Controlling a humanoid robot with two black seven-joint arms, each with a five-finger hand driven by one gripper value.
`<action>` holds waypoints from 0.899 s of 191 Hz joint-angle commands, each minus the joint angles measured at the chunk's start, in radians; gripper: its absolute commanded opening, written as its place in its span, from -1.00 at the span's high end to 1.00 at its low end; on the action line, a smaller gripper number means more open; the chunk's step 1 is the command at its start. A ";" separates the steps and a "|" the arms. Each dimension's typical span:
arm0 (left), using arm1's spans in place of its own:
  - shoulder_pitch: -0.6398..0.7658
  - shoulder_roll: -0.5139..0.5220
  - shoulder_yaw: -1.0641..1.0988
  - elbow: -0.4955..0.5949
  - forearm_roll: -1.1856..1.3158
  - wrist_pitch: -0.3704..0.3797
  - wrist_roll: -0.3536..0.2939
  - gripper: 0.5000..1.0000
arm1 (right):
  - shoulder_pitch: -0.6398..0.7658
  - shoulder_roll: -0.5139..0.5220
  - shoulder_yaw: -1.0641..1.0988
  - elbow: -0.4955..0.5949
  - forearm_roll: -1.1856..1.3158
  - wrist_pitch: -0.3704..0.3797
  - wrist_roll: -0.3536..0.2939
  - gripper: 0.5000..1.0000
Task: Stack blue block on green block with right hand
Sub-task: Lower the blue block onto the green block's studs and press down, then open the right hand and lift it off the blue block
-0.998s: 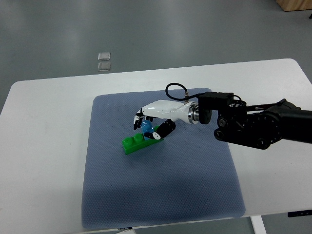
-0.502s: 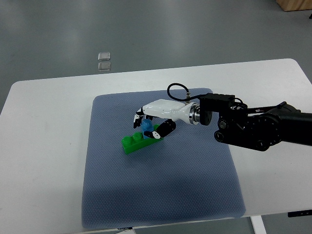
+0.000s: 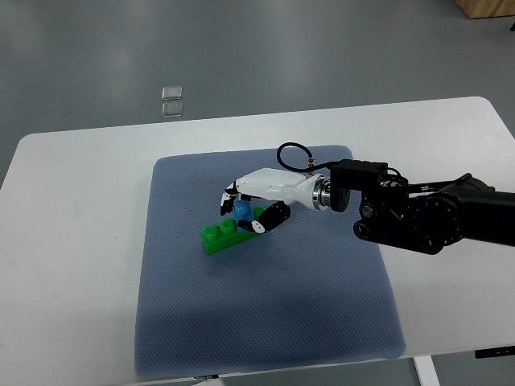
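Observation:
A green block (image 3: 220,236) lies slanted on the blue-grey mat (image 3: 265,322), left of centre. My right hand (image 3: 245,212) reaches in from the right and hovers over the green block's right end. Its white fingers and black thumb are curled around a small blue block (image 3: 241,210), which sits just above the green block's right studs. I cannot tell whether the two blocks touch. The left arm is out of sight.
The mat covers the middle of a white table (image 3: 72,209). My black right forearm (image 3: 426,217) crosses the table's right side. Two small clear squares (image 3: 171,100) lie on the grey floor beyond the table's far edge.
The right hand has stayed in place with the blue block, over the green block's right end. The green block has not moved.

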 commanded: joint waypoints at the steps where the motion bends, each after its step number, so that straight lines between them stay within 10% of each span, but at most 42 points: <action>1: 0.000 0.000 0.000 0.001 0.000 0.000 0.000 -1.00 | -0.006 0.006 -0.001 -0.004 0.000 0.001 0.004 0.66; 88: 0.000 0.000 0.000 0.000 0.000 0.000 0.000 -1.00 | -0.014 0.009 0.000 -0.010 0.000 0.001 0.006 0.60; 101: 0.000 0.000 0.002 0.000 0.000 0.000 0.000 -1.00 | -0.012 0.004 0.011 -0.010 0.002 0.000 0.006 0.06; 110: 0.000 0.000 0.002 0.000 0.000 0.000 0.000 -1.00 | -0.012 0.004 0.011 -0.010 0.002 0.000 0.006 0.06; 111: 0.000 0.000 0.002 0.000 0.000 0.000 0.000 -1.00 | -0.011 0.002 0.014 -0.010 0.005 0.000 0.006 -0.35; 117: 0.000 0.000 0.002 0.000 0.000 0.000 0.000 -1.00 | -0.008 0.002 0.014 -0.009 0.008 0.003 0.006 -0.56; 172: 0.000 0.000 0.003 0.000 0.000 0.000 0.000 -1.00 | 0.034 -0.014 0.017 0.014 0.021 0.014 0.004 -0.69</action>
